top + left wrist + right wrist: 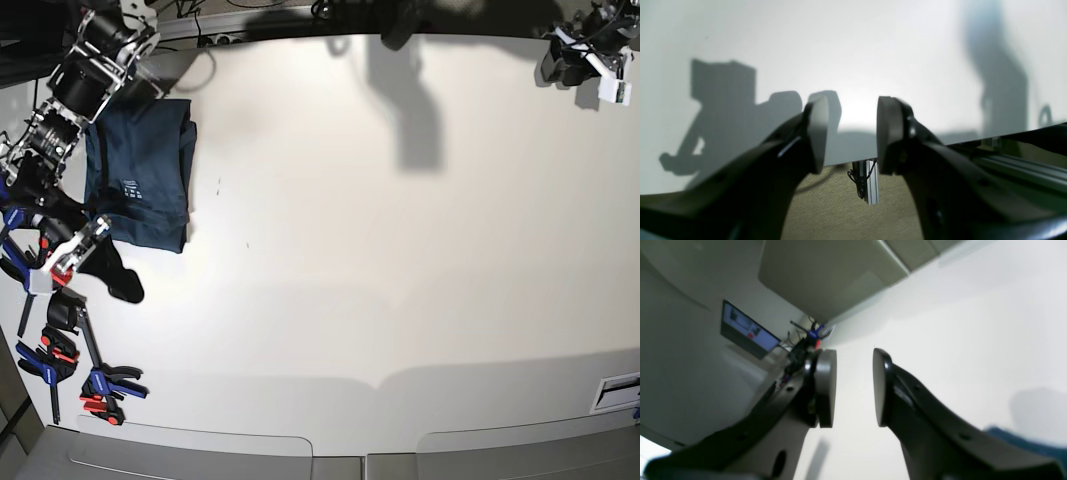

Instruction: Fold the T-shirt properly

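Observation:
The dark navy T-shirt (140, 170) lies folded into a compact rectangle at the far left of the white table (400, 250), with a small white label (130, 187) showing on top. A blue edge of it shows at the bottom right of the right wrist view (1023, 440). My right gripper (118, 280) hovers just in front of the shirt's near edge; in its wrist view (853, 386) the jaws stand apart and hold nothing. My left gripper (585, 60) is at the far right corner of the table, far from the shirt. In its wrist view (851, 133) it is open and empty.
Red, blue and black clamps (90, 385) sit at the table's front left edge. An aluminium frame post (872, 183) and carpeted floor lie beyond the table edge by the left gripper. A monitor (746, 330) stands off the table. A small sticker (615, 390) is at the front right.

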Controlling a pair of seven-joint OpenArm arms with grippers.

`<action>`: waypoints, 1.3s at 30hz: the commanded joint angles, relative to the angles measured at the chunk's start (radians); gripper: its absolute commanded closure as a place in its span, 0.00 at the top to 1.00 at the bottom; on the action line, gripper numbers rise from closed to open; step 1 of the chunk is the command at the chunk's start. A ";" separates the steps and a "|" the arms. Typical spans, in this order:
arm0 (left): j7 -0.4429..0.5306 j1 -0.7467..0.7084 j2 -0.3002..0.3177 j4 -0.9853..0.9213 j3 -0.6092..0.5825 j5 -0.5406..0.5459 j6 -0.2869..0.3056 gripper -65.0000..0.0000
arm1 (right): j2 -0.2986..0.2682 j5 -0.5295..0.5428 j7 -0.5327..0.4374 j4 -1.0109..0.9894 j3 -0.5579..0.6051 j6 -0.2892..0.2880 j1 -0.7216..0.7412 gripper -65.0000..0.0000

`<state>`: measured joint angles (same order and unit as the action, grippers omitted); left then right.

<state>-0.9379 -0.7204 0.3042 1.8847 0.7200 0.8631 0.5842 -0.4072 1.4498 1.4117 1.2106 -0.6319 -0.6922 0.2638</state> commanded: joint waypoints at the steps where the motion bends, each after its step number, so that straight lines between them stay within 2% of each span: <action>1: 0.024 -0.005 0.012 0.015 0.008 0.019 0.006 0.34 | -0.019 0.034 -0.015 0.016 -0.003 -0.006 0.003 0.27; 11: 0.024 -0.005 0.012 0.015 0.008 0.019 0.006 0.34 | -0.018 0.034 -0.015 0.059 -0.003 -0.006 -0.164 0.27; 20: 0.027 -0.005 0.012 0.015 0.008 0.020 0.006 0.34 | -0.005 0.034 -0.015 0.433 -0.003 -0.006 -0.350 0.27; 26: 0.027 -0.005 0.012 0.015 0.008 0.020 0.006 0.34 | 0.071 0.034 -0.015 0.678 -0.003 -0.006 -0.481 0.27; 32: 0.027 -0.005 0.013 0.015 0.008 0.020 0.006 0.34 | 0.171 0.034 -0.015 0.767 -0.002 -0.006 -0.630 0.27; 35: 0.027 -0.005 0.021 0.015 0.008 0.020 0.006 0.34 | 0.198 0.034 -0.015 0.767 -0.002 -0.006 -0.683 0.27; 39: 0.027 -0.005 0.043 0.015 0.008 0.019 0.006 0.34 | 0.201 0.034 -0.015 0.767 0.016 -0.006 -0.750 0.27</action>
<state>-0.9340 -0.7204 0.3332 1.8847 0.7200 0.8631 0.5842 -0.1970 1.4483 1.4143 1.9598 -0.6128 -0.6926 -0.4850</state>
